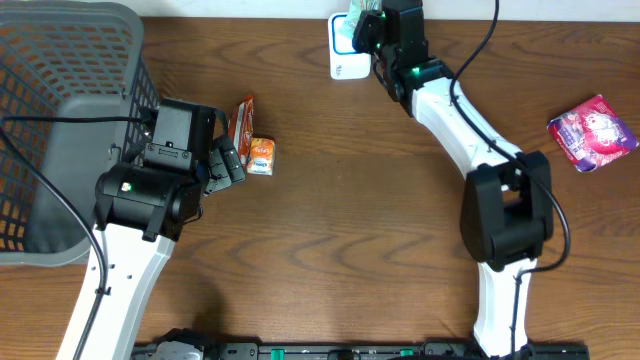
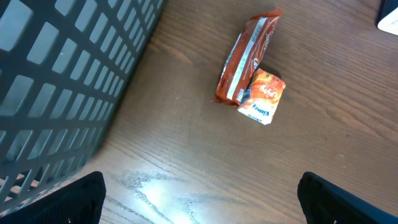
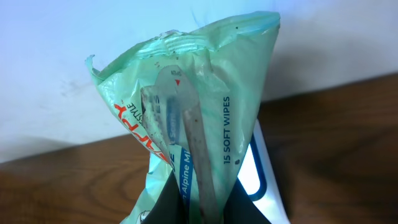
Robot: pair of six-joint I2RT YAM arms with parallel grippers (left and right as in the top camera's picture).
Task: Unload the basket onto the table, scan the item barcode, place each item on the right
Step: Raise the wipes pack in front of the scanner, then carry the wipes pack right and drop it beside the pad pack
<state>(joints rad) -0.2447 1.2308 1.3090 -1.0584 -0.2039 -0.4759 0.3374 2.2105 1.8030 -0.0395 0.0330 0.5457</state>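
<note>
At the far edge of the worktop (image 1: 350,230): wipes pack (image 3: 186,93) held at the scanner (image 1: 342,55).
Right end effector (image 1: 364,22) was pinched shut on the bottom of the green wipes pack, pack upright, white scanner just behind it. Left end effector (image 2: 205,210) was fully open and held nothing; it hung over bare wood beside the grey basket (image 1: 60,60). Orange wrapper (image 1: 241,118) and small carton (image 1: 261,155) lay touching, near it. Pink packet (image 1: 592,133) sat well apart, far right.
</note>
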